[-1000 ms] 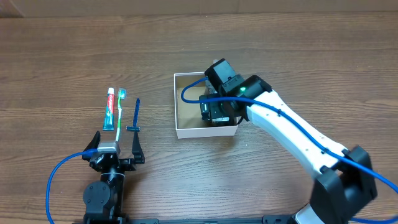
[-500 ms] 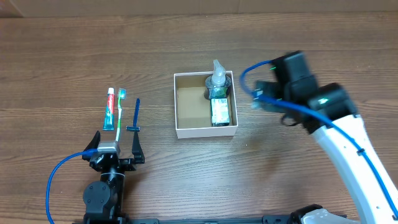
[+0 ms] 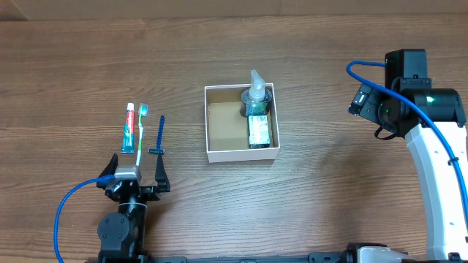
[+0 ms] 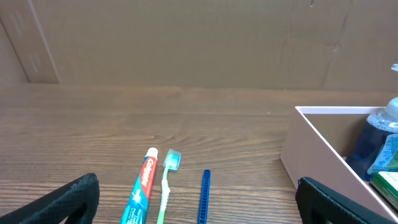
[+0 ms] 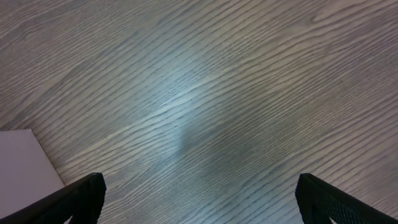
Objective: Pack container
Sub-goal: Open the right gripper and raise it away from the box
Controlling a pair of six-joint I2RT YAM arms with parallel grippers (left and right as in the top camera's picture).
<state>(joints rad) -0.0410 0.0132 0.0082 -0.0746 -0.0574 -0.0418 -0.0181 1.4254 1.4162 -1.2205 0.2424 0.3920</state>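
The container (image 3: 207,126), a white-walled box with a brown floor, sits mid-table. A pump bottle stands in its right half, behind a small green-and-white box. The container wall (image 4: 311,146) and the bottle (image 4: 380,134) also show in the left wrist view. A toothpaste tube (image 3: 129,128), a green toothbrush (image 3: 140,126) and a blue razor (image 3: 159,135) lie side by side left of the container. My left gripper (image 3: 137,174) is open and empty just in front of them (image 4: 199,208). My right gripper (image 3: 363,102) is open and empty over bare table right of the container (image 5: 199,205).
The table is brown wood grain. A corner of the white container (image 5: 25,171) shows at the lower left of the right wrist view. A brown cardboard wall (image 4: 186,43) stands behind the table.
My right gripper was over the container with the bottle. It let the bottle go in the container and moved away to the right. The left arm has not moved.
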